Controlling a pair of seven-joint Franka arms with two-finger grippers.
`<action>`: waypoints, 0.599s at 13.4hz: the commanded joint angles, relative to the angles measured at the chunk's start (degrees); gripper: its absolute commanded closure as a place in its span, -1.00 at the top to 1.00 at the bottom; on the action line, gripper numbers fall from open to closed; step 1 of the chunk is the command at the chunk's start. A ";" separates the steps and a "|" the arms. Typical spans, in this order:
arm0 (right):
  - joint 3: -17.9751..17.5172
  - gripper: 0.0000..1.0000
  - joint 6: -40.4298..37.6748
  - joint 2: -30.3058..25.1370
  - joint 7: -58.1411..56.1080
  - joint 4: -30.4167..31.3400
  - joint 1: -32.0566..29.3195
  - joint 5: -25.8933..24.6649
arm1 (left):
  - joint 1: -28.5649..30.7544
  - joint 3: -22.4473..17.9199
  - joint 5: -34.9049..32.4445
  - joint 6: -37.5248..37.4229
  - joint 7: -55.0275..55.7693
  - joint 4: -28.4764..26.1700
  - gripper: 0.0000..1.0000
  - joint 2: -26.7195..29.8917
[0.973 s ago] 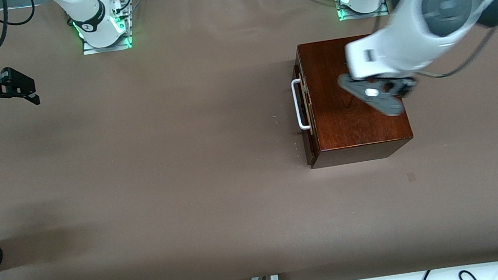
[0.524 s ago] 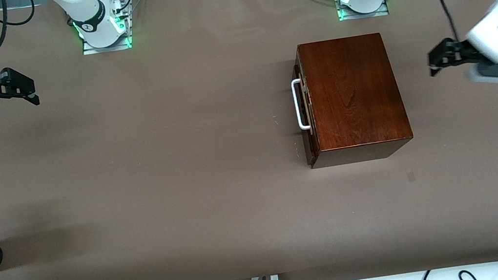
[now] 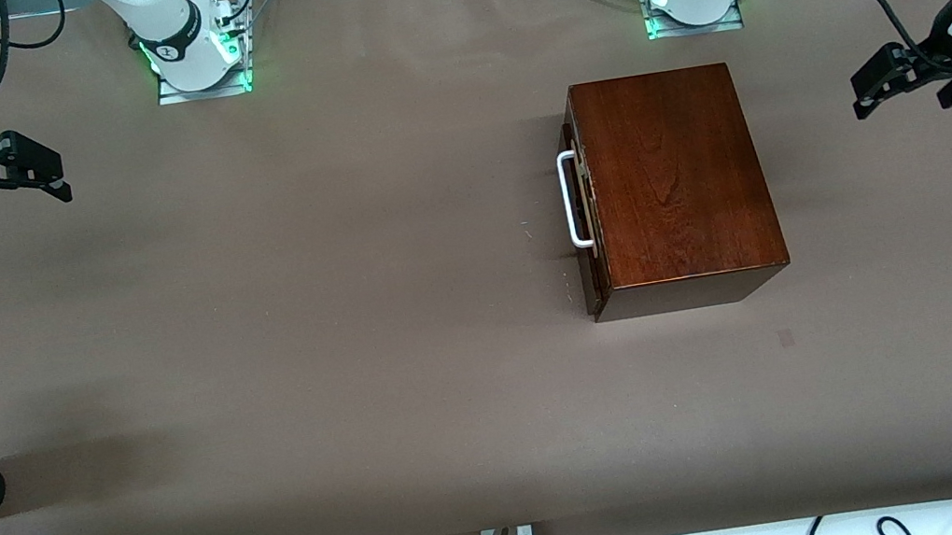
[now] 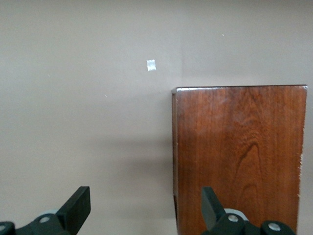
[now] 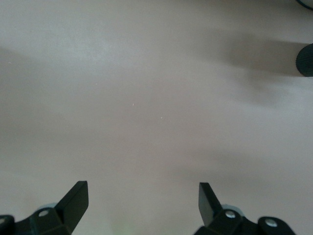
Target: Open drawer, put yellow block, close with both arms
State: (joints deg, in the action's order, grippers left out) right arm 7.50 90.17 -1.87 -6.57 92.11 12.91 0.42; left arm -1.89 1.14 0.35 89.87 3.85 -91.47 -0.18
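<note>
Hovering wide open and empty, left hand [image 3: 869,88] and right hand [image 3: 46,167], both well apart from drawer [image 3: 582,204].

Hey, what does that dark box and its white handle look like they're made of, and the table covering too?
The box looks like glossy, reddish-brown varnished wood: grain lines and a sheen show on its top. Its white handle is a smooth U-shaped bar, probably painted metal or plastic; I cannot tell which. The table covering looks like a matte brownish sheet, perhaps paper or fabric, with no shine.

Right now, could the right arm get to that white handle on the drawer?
Probably yes. The right gripper hangs open over bare table at its own end, and nothing stands between it and the white handle, which faces that way.
</note>
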 commanded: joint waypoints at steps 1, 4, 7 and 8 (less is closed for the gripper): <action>-0.29 1.00 -0.70 0.46 0.33 -1.23 -0.43 0.37 | -0.04 0.36 1.58 -0.75 1.16 0.15 1.00 0.44; -0.20 1.00 -0.70 0.46 0.33 -1.23 -0.43 0.37 | 0.05 0.18 1.67 -0.57 0.55 0.06 1.00 0.26; -0.20 1.00 -0.79 0.46 0.24 -1.23 -0.43 0.37 | -0.04 0.36 0.97 -0.57 0.45 0.15 1.00 -0.09; -0.20 1.00 -0.79 0.46 0.24 -1.23 -0.43 0.37 | -0.04 0.36 0.88 -0.57 0.37 0.50 1.00 -0.26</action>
State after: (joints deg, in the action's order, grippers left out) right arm 7.50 90.17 -1.87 -6.57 92.11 12.91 0.42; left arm -1.93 1.46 0.75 89.77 4.26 -91.47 -0.25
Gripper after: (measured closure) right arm 0.000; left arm 0.000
